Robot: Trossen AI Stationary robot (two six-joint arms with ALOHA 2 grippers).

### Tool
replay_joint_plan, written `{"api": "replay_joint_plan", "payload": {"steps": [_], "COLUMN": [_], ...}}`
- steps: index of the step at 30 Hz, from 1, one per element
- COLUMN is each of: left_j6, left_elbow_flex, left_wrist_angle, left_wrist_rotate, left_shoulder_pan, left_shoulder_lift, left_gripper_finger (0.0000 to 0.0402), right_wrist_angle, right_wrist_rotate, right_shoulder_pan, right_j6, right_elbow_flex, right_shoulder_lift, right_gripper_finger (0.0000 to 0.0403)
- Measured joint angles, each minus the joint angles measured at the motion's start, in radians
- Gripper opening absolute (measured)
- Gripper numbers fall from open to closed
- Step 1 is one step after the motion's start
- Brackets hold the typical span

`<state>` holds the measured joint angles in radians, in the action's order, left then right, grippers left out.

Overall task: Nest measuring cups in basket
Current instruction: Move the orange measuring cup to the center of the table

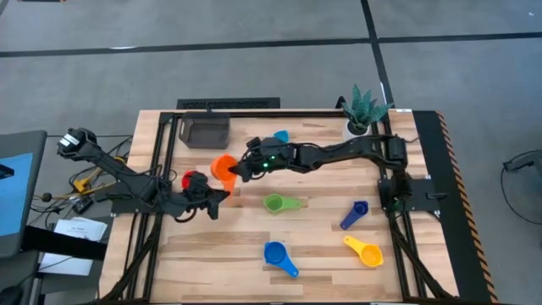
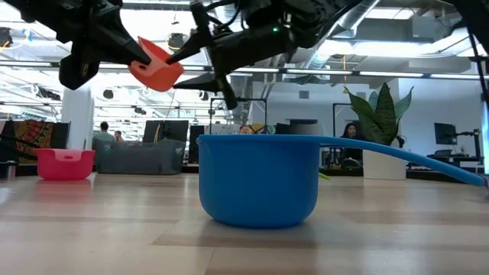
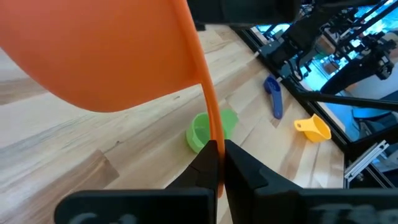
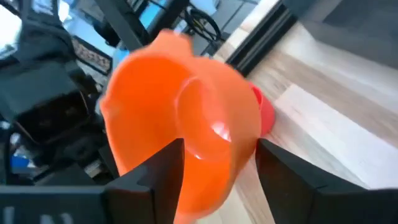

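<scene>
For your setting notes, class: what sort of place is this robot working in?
Probably an open-plan office or lab: a wooden workbench on a grey floor, desks with monitors behind, a seated person, and exposed ceiling ducts.

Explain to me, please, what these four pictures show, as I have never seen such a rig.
Two dark robot arms work at a wooden table. One picture looks straight down from above, one looks level across the tabletop, and two come from cameras on the arms' wrists.

The left end effector pinches the handle of an orange measuring cup and holds it in the air. The right end effector has its fingers spread either side of the bowl.

On the table lie red, green, light blue, dark blue, yellow and blue cups, a dark basket and a potted plant.
</scene>
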<state>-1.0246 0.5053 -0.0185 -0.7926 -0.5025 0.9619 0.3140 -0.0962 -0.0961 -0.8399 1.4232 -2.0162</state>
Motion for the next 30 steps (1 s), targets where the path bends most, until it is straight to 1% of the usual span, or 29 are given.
{"api": "replay_joint_plan", "payload": {"steps": [3,5,11,13,14,15,17,20,24,27,30], "left_j6": [-0.001,-0.001,0.002,0.006,0.007,0.007,0.011,-0.005,-0.044,-0.069,-0.082], "left_elbow_flex": [0.000,0.000,0.000,0.000,0.000,0.000,0.000,0.001,0.001,0.001,0.001], "left_wrist_angle": [0.002,0.002,0.010,0.010,0.012,0.016,0.012,0.037,0.101,0.153,0.213], "left_wrist_rotate": [0.014,0.018,0.028,0.022,0.021,0.021,0.012,0.040,0.080,0.098,0.111], "left_shoulder_pan": [0.008,0.010,0.009,0.010,0.010,0.010,0.010,0.010,0.010,0.010,0.009], "left_shoulder_lift": [0.000,0.000,0.001,0.001,0.001,0.001,-0.002,-0.013,-0.050,-0.097,-0.148], "left_gripper_finger": [0.0000,0.0000,0.0003,0.0013,0.0022,0.0031,0.0056,0.0097,0.0141,0.0162,0.0169], "right_wrist_angle": [-0.018,-0.039,-0.093,-0.111,-0.121,-0.132,-0.177,-0.281,-0.428,-0.532,-0.660], "right_wrist_rotate": [0.011,0.028,0.054,0.055,0.055,0.054,0.038,0.037,0.035,0.029,0.019], "right_shoulder_pan": [0.005,0.008,0.005,0.002,0.001,-0.002,-0.007,-0.007,0.003,0.022,0.045], "right_j6": [0.008,0.011,0.057,0.071,0.074,0.077,0.088,0.093,0.158,0.196,0.217], "right_elbow_flex": [0.043,0.055,0.062,0.065,0.066,0.066,0.064,0.081,0.150,0.225,0.344], "right_shoulder_lift": [-0.031,-0.036,-0.026,-0.022,-0.021,-0.021,-0.020,-0.027,-0.021,-0.047,-0.126], "right_gripper_finger": [0.0194,0.0170,0.0065,0.0028,0.0017,0.0013,0.0018,0.0025,0.0009,0.0013,0.0019]}}
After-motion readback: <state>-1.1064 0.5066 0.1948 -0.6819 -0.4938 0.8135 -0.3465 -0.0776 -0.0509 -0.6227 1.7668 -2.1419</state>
